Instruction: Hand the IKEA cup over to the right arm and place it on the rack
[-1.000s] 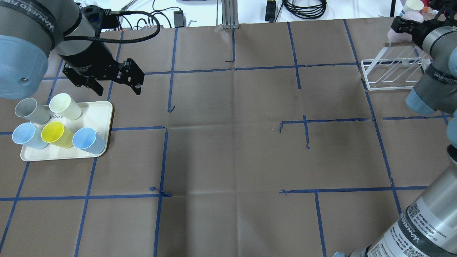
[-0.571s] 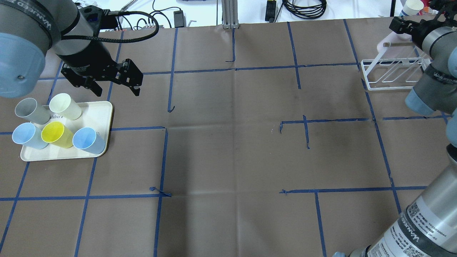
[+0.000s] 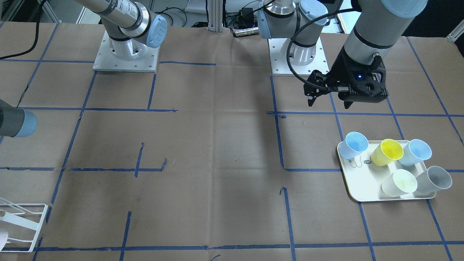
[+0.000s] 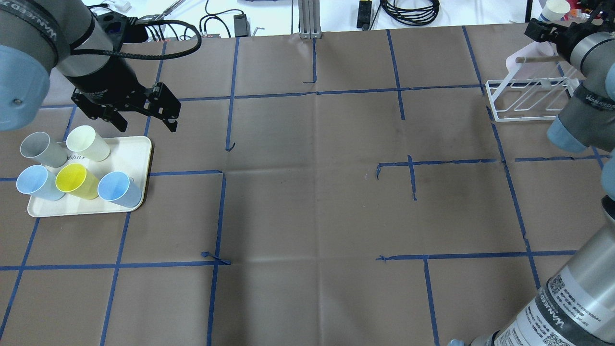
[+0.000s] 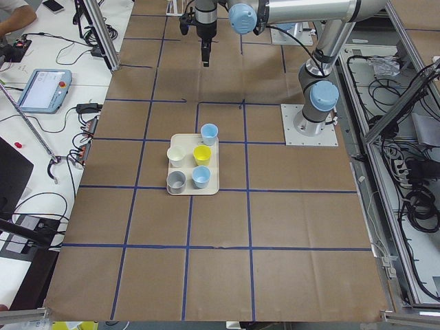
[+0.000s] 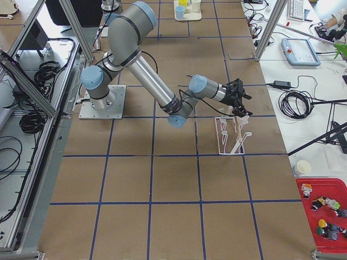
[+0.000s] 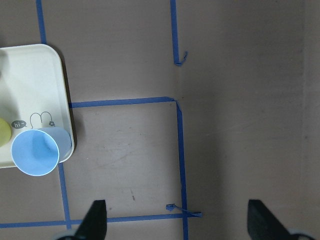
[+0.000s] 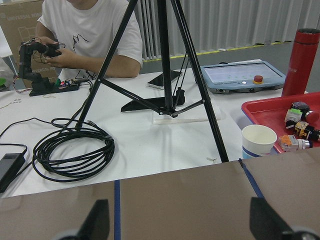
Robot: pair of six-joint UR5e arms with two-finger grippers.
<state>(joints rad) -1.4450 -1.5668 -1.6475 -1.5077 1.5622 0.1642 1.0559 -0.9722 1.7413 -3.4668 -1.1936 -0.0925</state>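
Note:
Several IKEA cups stand open end up on a cream tray (image 4: pixel 139 154): grey (image 4: pixel 41 149), cream (image 4: pixel 87 142), yellow (image 4: pixel 75 181) and two blue ones (image 4: pixel 118 189) (image 4: pixel 36 183). My left gripper (image 4: pixel 146 122) hangs open and empty just beyond the tray's far right corner; the left wrist view shows the near blue cup (image 7: pixel 35 152) off to the side of its spread fingertips (image 7: pixel 96 220). A pale pink cup (image 4: pixel 526 50) sits on the white wire rack (image 4: pixel 528 98). Behind the rack, my right gripper (image 4: pixel 540 32) is open and empty.
A paper cup (image 8: pixel 258 140), a red tray of small parts (image 8: pixel 290 115), a coiled black cable (image 8: pixel 75 150), a tripod and a seated person lie beyond the table's far edge. Blue tape lines cross the brown table (image 4: pixel 312 192).
My right gripper let go of the pink cup, which stays on the rack, and drew back. My left gripper moved left, nearer the tray.

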